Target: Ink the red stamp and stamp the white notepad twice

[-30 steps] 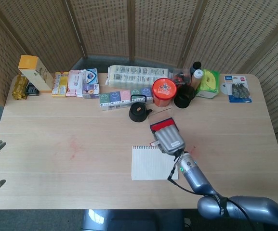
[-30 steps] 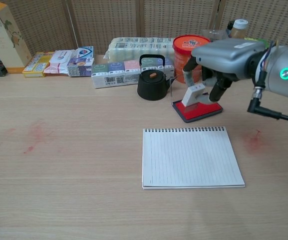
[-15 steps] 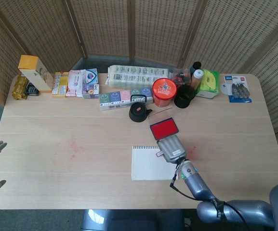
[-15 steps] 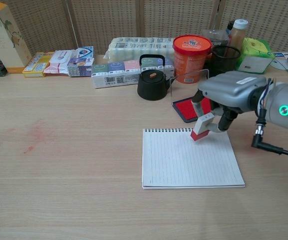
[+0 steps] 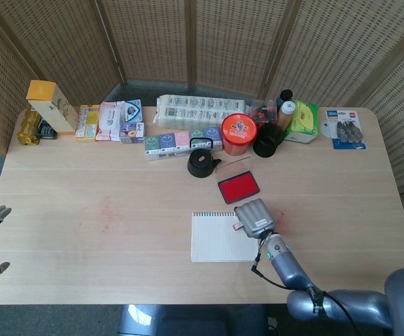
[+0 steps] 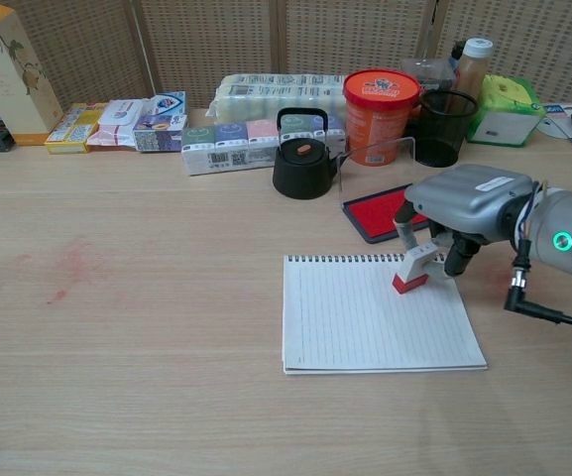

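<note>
Premises present as a staged robot test station, not a lived-in room. A pale wooden tabletop (image 5: 82, 203) stands enclosed on three sides by woven rattan screens (image 5: 152, 42), with grey floor beyond its edge. Along the far side, unrelated goods sit lined up as props: a black kettle (image 6: 303, 159), an orange tub (image 6: 375, 116), tissue packs (image 5: 184, 140), a boxed carton (image 5: 51, 106) and a mesh pen cup (image 6: 437, 129). Faint red smears (image 6: 72, 266) mark the wood.

table (image 5: 82, 210): light wood | notepad (image 6: 365, 322) | red ink pad (image 5: 238, 187) | black kettle (image 6: 303, 164) | boxes along back edge
</note>
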